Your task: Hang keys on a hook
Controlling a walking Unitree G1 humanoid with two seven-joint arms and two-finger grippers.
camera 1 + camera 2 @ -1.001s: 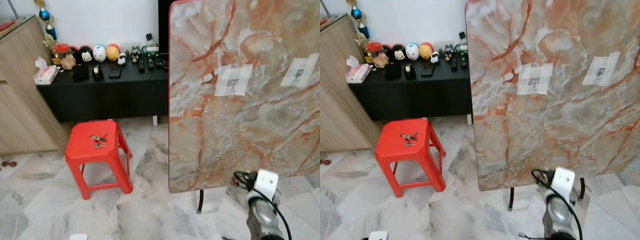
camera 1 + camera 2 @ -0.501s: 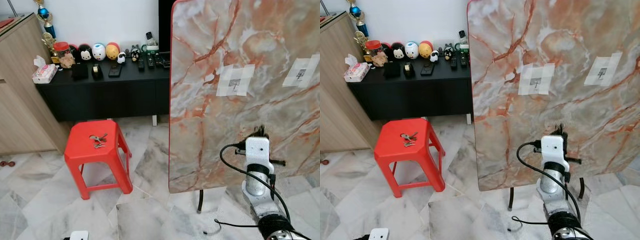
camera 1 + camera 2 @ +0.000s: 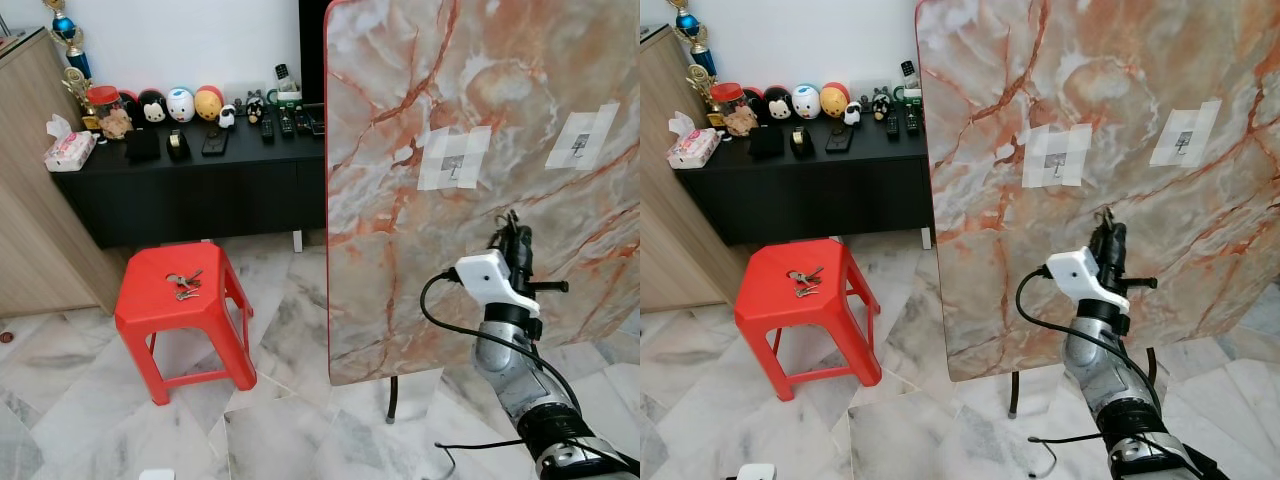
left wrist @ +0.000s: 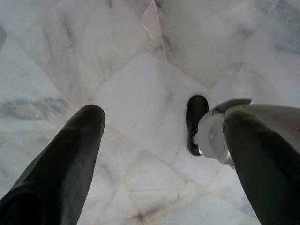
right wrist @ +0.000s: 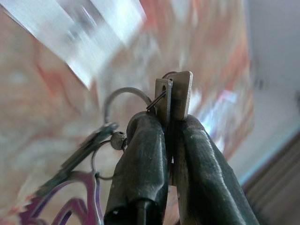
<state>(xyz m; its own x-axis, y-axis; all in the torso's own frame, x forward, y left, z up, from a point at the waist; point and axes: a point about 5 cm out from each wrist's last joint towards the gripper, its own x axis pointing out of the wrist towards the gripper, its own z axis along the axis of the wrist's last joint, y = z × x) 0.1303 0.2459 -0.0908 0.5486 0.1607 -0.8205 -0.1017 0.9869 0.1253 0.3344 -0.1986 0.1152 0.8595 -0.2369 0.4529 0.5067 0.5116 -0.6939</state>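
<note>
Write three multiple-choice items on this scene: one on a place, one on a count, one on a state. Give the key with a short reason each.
1. Where do the loose keys lie?
A. on the red stool
B. on the black cabinet
C. on the floor

2. How many taped patches are on the marble board?
A. one
B. two
C. four

3. What is the right hand doing?
A. hanging open by the floor
B. shut on a key ring
C. resting on the stool

Key:
1 A: the keys sit on the stool's seat.
2 B: one patch is nearer the middle of the board and another patch towards its right edge.
3 B: the wrist view shows its fingers pinched on a small tag with the ring through it.
</note>
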